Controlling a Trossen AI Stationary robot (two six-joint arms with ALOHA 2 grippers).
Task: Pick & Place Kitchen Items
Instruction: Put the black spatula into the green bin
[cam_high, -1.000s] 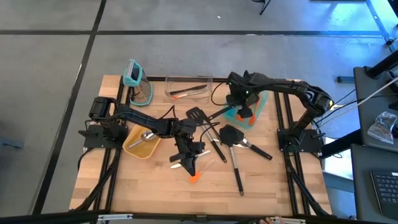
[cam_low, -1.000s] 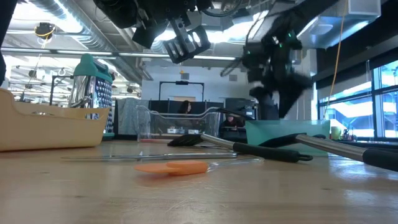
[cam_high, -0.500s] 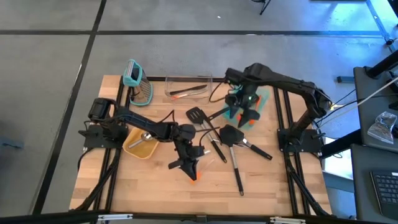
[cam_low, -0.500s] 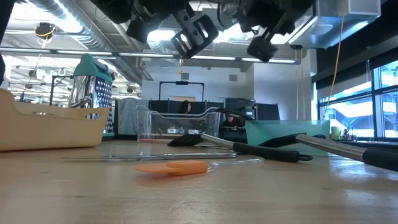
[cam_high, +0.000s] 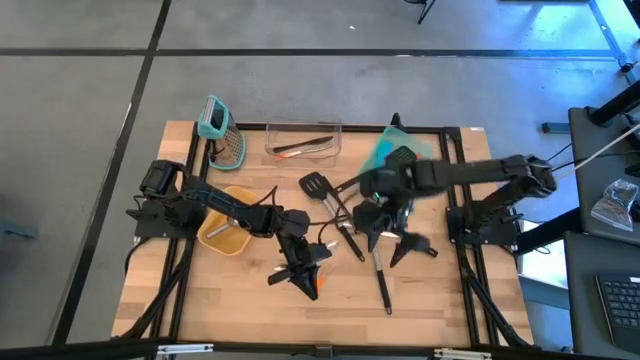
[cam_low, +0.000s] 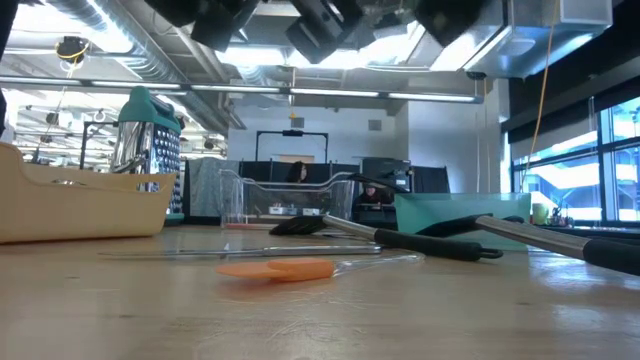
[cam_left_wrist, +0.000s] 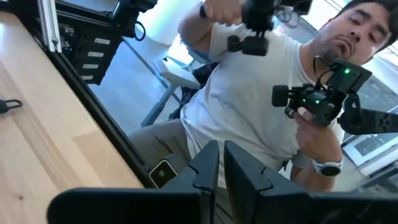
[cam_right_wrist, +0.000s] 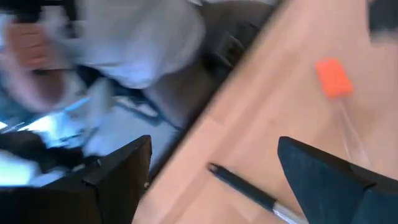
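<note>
Centrally, the kitchen items lie loose on the wooden table (cam_high: 170, 300). Counted from above: one orange spatula (cam_high: 313, 287) with a clear handle, near the front middle; one slotted black turner (cam_high: 316, 184) farther back; one solid black turner (cam_high: 372, 217) with a metal and black handle, just right of centre; and at least two more dark-handled pieces crossing between them, their number uncertain where they overlap.

Containers: one tan bin (cam_high: 226, 232) at left; one clear bin (cam_high: 303, 141) at the back holding thin pieces, one reddish; one teal tray (cam_high: 385, 148) at back right. One grater (cam_high: 222, 132) with a teal handle stands at back left.

No brand, label or writing can be read on any item.

Left gripper (cam_high: 305, 272): over the table just behind the orange spatula, fingers (cam_left_wrist: 208, 168) pressed together, holding nothing. Right gripper (cam_high: 405, 240): above the solid black turner and its handle, fingers (cam_right_wrist: 121, 171) spread wide, holding nothing.

A person in a white shirt (cam_left_wrist: 242, 124) sits beyond the table edge, holding a dark device (cam_left_wrist: 320, 99).
</note>
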